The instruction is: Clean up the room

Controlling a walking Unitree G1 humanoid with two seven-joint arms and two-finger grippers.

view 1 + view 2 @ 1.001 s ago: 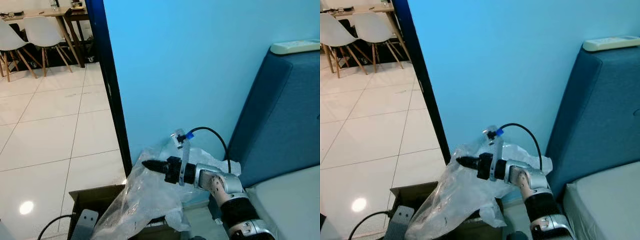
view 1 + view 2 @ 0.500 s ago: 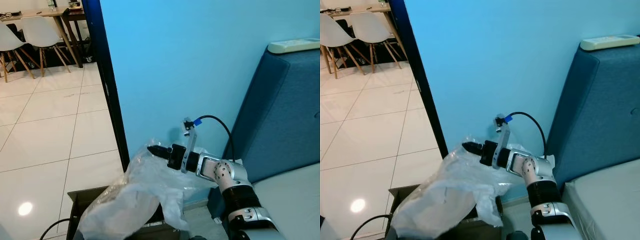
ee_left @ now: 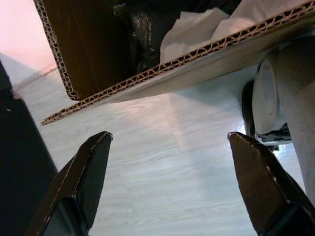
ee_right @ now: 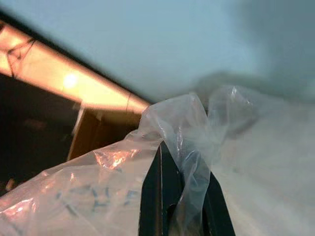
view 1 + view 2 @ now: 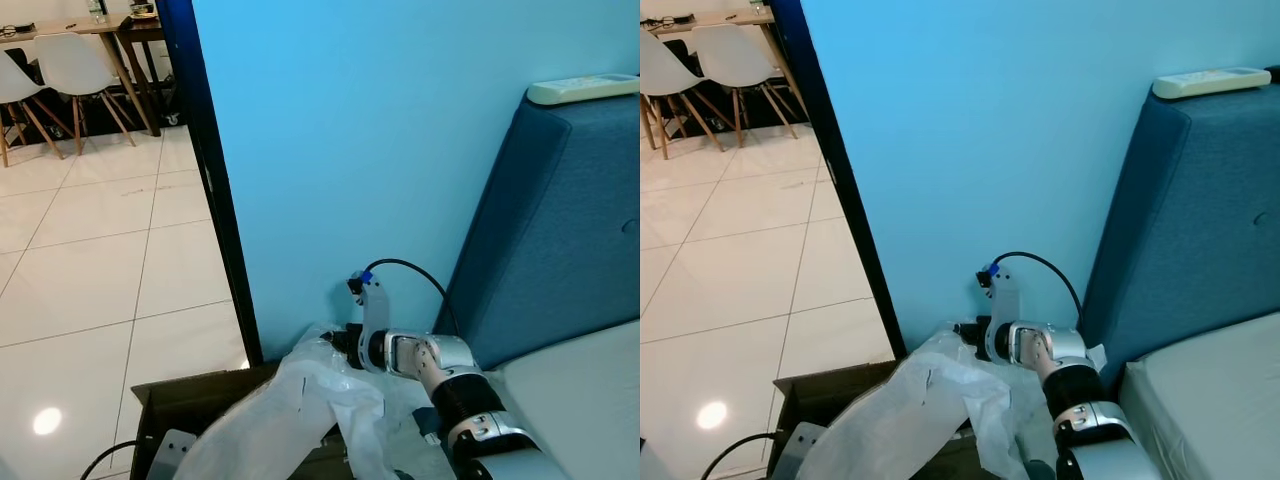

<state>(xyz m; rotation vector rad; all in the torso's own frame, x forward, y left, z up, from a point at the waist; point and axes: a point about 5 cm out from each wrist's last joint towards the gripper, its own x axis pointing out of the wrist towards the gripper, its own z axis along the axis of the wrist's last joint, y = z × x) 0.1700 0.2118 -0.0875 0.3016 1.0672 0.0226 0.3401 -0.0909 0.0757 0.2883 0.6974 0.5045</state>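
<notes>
The right gripper (image 4: 179, 196) is clamping a gathered fold of a clear plastic bag (image 5: 290, 420), its jaws closed on the film; the wrist view is showing the plastic bunched between the two black fingers (image 4: 157, 196). The right arm (image 5: 440, 365) is reaching left, low, close to the blue wall (image 5: 380, 150). The bag is draping down and to the left from the grip, lying across the right part of an open cardboard box (image 5: 185, 395) on the floor (image 5: 100, 270). The box is sitting near the foot of the wall, reaching out to the left of a dark door frame (image 5: 215, 190).

The left gripper (image 3: 167, 187) is hanging low beside the box with its jaws spread wide, holding nothing. Its wrist view is showing the box's corrugated edge (image 3: 162, 69), with white paper (image 3: 192, 29) and something dark inside.

Right of the arm a blue headboard (image 5: 550, 220) is standing, with a white remote (image 5: 583, 89) lying on its top edge. A mattress (image 5: 590, 390) is showing at near right. Far left, white chairs (image 5: 75, 70) are standing at a wooden desk (image 5: 60, 25).
</notes>
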